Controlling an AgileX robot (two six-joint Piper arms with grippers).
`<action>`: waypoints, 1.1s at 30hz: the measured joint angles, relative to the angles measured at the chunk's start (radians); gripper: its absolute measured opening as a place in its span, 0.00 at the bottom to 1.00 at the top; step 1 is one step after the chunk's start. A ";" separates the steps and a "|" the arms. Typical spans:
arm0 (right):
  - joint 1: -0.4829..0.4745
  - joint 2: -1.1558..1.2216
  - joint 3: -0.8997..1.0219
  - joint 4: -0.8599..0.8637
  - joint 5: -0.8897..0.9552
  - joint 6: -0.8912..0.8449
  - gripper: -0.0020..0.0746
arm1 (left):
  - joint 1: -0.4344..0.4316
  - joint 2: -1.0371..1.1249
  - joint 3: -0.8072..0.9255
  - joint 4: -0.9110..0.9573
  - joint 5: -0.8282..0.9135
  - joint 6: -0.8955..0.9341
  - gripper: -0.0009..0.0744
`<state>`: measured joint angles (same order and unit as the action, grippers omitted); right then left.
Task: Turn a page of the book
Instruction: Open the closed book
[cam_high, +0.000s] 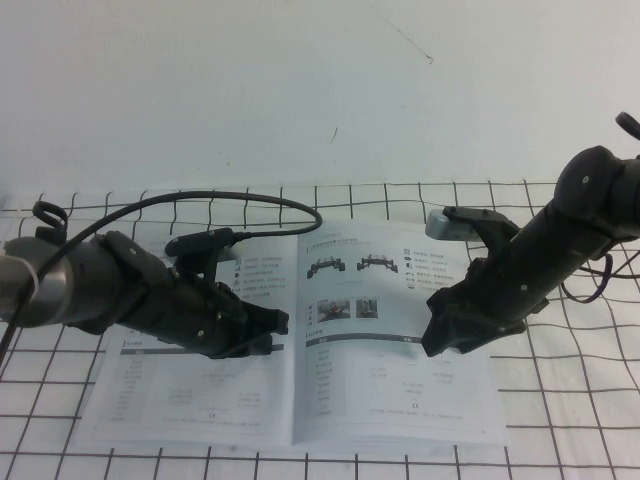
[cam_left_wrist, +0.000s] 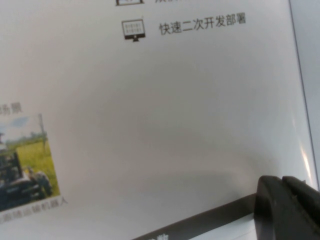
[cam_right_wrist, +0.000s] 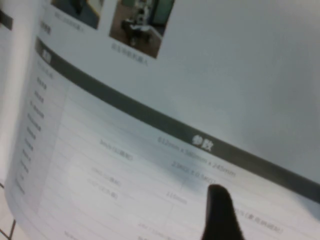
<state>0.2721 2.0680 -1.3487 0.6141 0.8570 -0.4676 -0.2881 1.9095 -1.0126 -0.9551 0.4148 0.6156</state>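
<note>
The book (cam_high: 200, 400) lies open on the gridded cloth, a thin white manual. The page (cam_high: 385, 385) is its right-hand leaf, with two dark chassis pictures, an icon list, two small photos and a grey-barred table. It lies down on the book. My left gripper (cam_high: 272, 338) hovers low over the left leaf near the spine. In the left wrist view its dark fingers (cam_left_wrist: 280, 210) are pressed together over a grey bar. My right gripper (cam_high: 440, 338) is low over the page's right half. In the right wrist view my right gripper (cam_right_wrist: 219, 212) sits just over the page's table (cam_right_wrist: 125, 165).
A white cloth with a black grid (cam_high: 560, 400) covers the table around the book. A black cable (cam_high: 240, 200) loops from the left arm above the book's top edge. A white wall (cam_high: 300, 90) stands behind.
</note>
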 joint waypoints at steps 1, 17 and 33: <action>0.002 0.000 0.000 0.002 -0.004 -0.005 0.57 | 0.000 0.000 0.000 0.001 0.000 0.000 0.01; 0.004 0.000 0.000 -0.145 -0.004 0.121 0.57 | 0.000 0.000 -0.002 0.000 0.000 0.000 0.01; 0.002 0.013 0.000 0.173 -0.023 -0.087 0.57 | 0.000 0.004 -0.002 -0.026 -0.002 0.015 0.01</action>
<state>0.2745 2.0814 -1.3487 0.7869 0.8340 -0.5545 -0.2881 1.9137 -1.0142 -0.9812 0.4130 0.6310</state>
